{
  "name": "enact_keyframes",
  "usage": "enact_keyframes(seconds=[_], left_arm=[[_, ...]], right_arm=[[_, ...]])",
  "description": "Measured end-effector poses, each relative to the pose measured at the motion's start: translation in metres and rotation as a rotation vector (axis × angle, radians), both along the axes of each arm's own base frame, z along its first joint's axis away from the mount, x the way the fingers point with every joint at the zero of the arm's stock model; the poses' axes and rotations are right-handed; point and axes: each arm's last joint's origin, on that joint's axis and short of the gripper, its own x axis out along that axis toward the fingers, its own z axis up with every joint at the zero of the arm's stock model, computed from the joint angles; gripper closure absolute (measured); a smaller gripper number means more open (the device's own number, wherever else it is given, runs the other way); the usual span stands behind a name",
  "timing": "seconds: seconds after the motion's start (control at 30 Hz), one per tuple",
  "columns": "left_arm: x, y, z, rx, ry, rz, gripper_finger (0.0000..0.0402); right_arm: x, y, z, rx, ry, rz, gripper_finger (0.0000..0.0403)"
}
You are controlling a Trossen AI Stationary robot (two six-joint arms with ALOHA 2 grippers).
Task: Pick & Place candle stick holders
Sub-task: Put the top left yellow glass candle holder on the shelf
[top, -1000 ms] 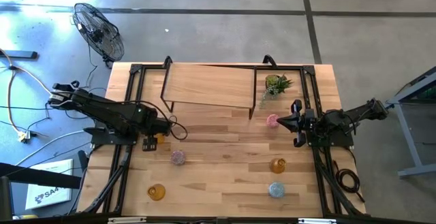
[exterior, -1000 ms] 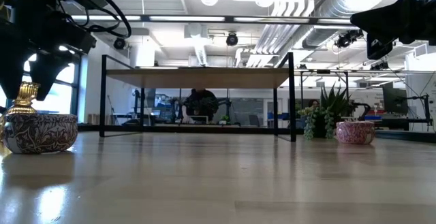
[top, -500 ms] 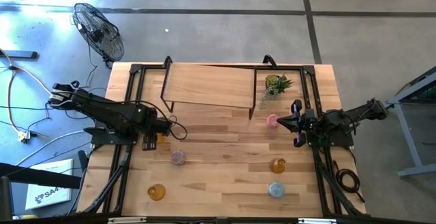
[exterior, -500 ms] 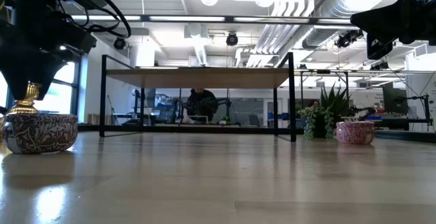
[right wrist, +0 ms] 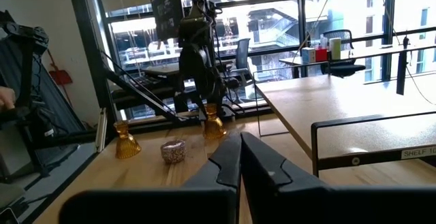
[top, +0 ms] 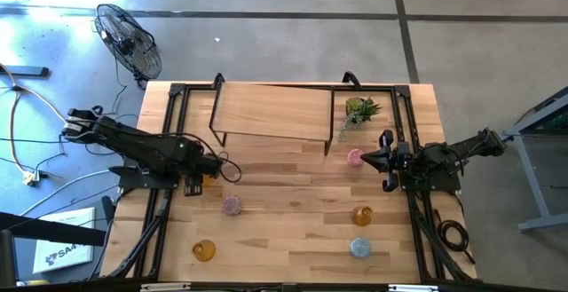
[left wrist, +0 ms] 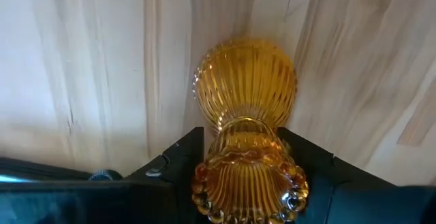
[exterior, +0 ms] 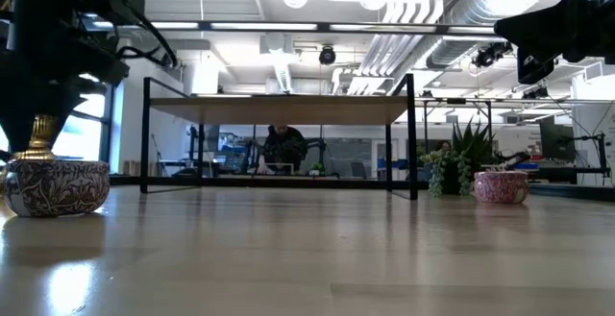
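Amber holder [left wrist: 246,142] clamped in left claw [left wrist: 246,157]

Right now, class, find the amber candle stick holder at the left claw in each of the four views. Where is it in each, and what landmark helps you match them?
High view: amber candle stick holder at the table's left side, under the left claw.
Low view: far left, behind the pink patterned holder.
Left wrist view: centre, between the claw's fingers.
Right wrist view: across the table.
Shared landmark: the pink patterned holder beside it, except in the left wrist view.
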Motion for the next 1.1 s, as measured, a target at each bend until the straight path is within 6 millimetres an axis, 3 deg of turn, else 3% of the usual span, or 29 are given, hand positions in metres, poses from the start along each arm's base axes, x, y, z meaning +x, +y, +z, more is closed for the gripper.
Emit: enact_keyframes(seconds=[0.37, 0.53, 0.8, 0.93, 1.1], left_arm=[[0.000, 0.000, 0.002, 0.001, -0.002, -0.003, 0.0244], [0.008, -0.001, 0.018, -0.006, -0.050, -0.003, 0.0244], [0.015, -0.005, 0.071, -0.089, -0.108, 0.020, 0.0244], [0.022, -0.006, 0.106, -0.119, -0.203, 0.009, 0.0244], [0.031, -0.005, 0.154, -0.038, -0.322, -0.043, 0.0244]], right_arm=[[0.001, 0.000, -0.001, -0.003, 0.010, 0.000, 0.0399], [0.000, 0.000, -0.001, -0.003, 0.010, 0.000, 0.0399], [0.000, 0.000, -0.001, -0.003, 0.010, 0.000, 0.0400], [0.001, 0.000, -0.001, -0.003, 0.011, 0.000, 0.0398], [0.001, 0.000, -0.001, -0.003, 0.011, 0.000, 0.0402]])
